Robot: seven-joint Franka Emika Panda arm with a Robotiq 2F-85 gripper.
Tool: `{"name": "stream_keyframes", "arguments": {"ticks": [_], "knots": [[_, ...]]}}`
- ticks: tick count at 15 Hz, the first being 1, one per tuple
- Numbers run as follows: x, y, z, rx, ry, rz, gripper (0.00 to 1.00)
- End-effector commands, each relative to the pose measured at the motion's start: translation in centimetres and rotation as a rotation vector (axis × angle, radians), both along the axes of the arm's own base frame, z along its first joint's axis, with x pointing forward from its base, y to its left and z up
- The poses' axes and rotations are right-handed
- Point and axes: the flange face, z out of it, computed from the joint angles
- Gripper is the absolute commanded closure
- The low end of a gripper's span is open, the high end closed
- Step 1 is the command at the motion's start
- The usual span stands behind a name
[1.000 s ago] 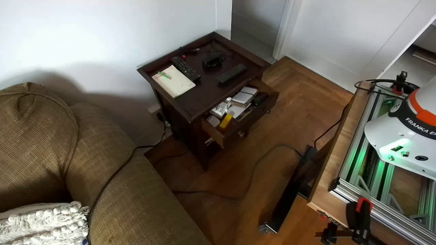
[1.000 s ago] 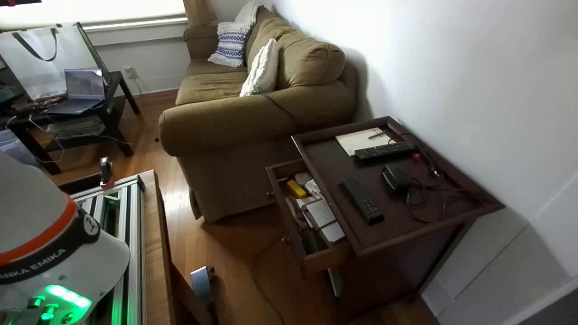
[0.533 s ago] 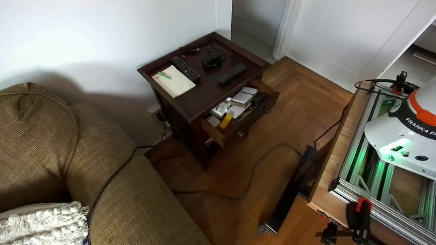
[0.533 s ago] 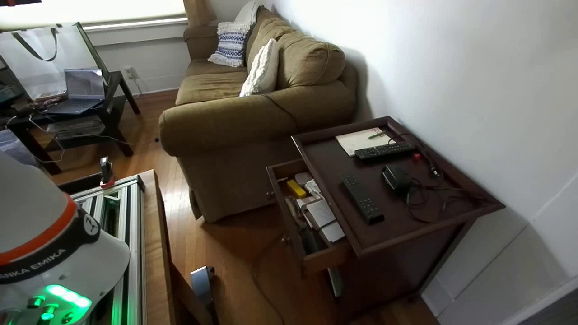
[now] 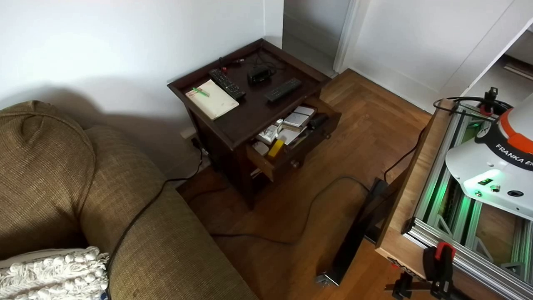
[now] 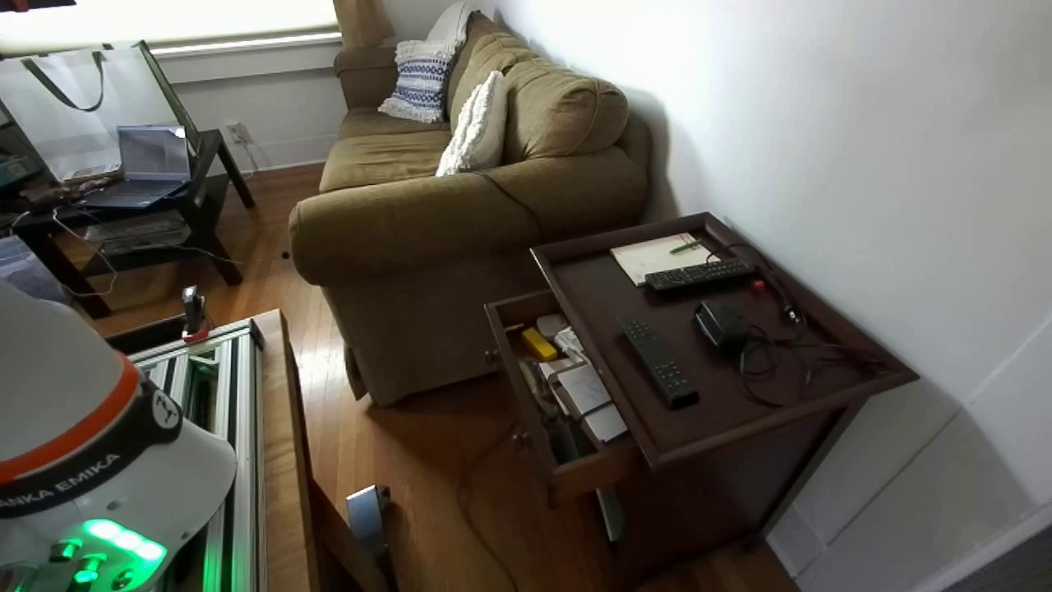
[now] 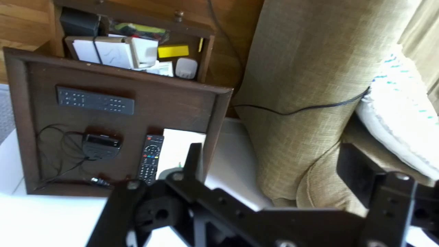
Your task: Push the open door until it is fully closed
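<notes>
White base (image 6: 185, 473) lower left in an exterior view, orange-red ring (image 6: 107, 411), black EMIKA band (image 6: 82, 475), green lights (image 6: 127, 540); wrist view's bottom, black gripper (image 7: 272, 161), silvery screws (image 7: 402, 176)

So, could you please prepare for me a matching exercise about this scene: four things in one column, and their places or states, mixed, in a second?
Things
1. drawer
2. notepad
3. yellow block
4. end effector

Places or states
A. inside the drawer
B. jaws wide apart
C. partly pulled out
D. on the tabletop, under a green pen

Right pairs: 1-C; 2-D; 3-A; 4-B
</notes>
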Motion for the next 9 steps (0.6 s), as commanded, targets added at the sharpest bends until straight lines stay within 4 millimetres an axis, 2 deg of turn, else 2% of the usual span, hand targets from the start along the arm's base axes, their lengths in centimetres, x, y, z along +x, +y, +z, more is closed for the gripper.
{"name": "stream_keyframes", "arguments": {"ticks": [1, 5, 9], "knots": [[0.2, -1.4, -7.0, -0.135, -0.014, -0.084, 0.00], [-0.8, -2.6, -14.7, -0.245, 0.077, -0.188, 0.00], [-2.6, -2.7, -21.5, -0.281, 0.190, -0.263, 0.00]]}}
